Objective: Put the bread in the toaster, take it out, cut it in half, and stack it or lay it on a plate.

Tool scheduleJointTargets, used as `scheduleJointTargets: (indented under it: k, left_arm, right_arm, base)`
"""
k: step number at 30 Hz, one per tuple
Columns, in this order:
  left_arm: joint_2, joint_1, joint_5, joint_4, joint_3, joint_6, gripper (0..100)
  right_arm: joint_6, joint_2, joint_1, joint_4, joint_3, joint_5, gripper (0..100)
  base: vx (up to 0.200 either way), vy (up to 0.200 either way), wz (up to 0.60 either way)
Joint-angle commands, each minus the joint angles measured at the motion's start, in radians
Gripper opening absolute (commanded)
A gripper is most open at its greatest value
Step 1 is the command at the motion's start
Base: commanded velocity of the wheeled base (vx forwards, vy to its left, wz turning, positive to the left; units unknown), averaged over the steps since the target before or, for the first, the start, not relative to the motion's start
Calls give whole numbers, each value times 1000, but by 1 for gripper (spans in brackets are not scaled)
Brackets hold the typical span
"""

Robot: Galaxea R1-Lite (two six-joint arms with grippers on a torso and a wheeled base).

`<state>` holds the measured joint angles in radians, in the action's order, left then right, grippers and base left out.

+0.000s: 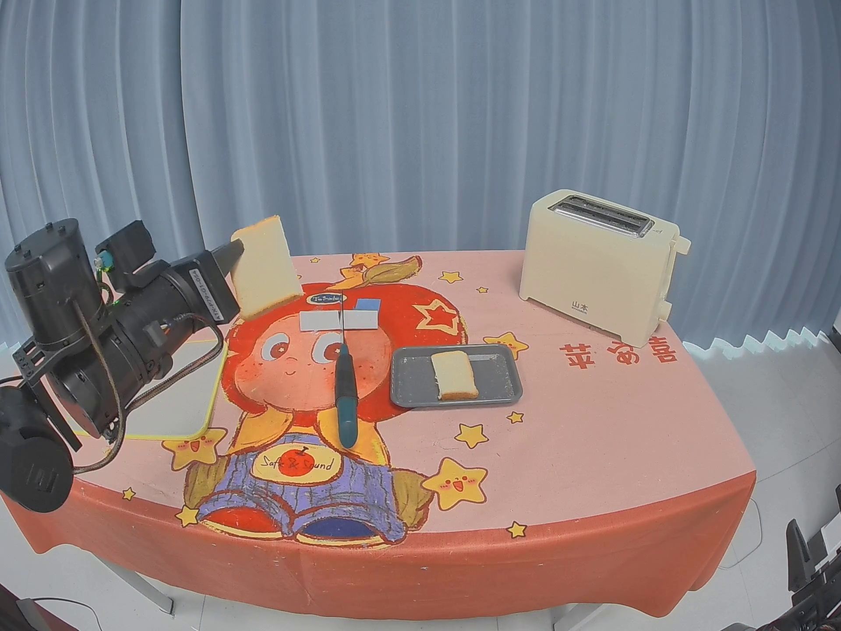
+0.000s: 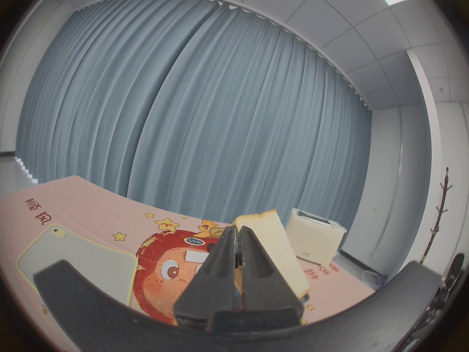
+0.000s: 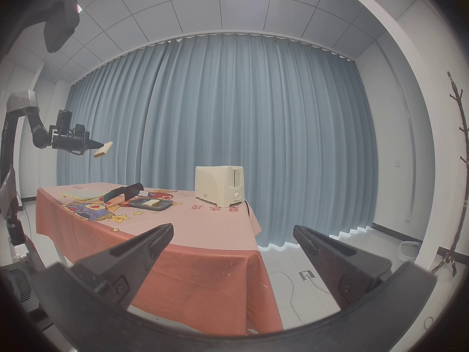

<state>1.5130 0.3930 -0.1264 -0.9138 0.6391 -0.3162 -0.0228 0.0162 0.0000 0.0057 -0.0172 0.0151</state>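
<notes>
Left wrist view: left gripper (image 2: 238, 235) pinched nearly flat on the side edge of a bread slice (image 2: 271, 250), held roughly upright and high above the table (image 1: 613, 449), probably to carry clear of the cutting board (image 1: 180, 405) and knife (image 1: 347, 400) below. Farther out, a smaller bread piece (image 1: 454, 374) lying flat in the grey tray (image 1: 412, 396); toaster (image 1: 600, 260) well apart at the far right corner. Low beside the table, right gripper (image 3: 232, 233) spread wide, gripping nothing.

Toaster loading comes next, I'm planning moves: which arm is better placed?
Left. The left pincer is shut on the bread slice, held above the table; the right pincer hangs open and empty, beyond the table's edge.
</notes>
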Motion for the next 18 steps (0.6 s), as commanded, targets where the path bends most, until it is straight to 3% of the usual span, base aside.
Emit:
scheduleJointTargets:
  k: [1,3,4,9,18]
  left_arm:
    - [96,6,-2,-5,-10,54,0]
    - [124,7,-1,-8,-10,134,0]
    - [124,7,1,-10,-9,143,0]
    - [127,84,8,-13,39,158,0]
    - [196,135,10,21,123,161,0]
  right_arm:
    - [0,-16,0,0,16,0,100]
    - [0,-16,0,0,16,0,100]
    - [0,-16,0,0,16,0,100]
    - [0,-16,0,0,16,0,100]
    - [0,-16,0,0,16,0,100]
  base:
    - [0,0,0]
    - [0,0,0]
    - [0,0,0]
    - [0,0,0]
    - [0,0,0]
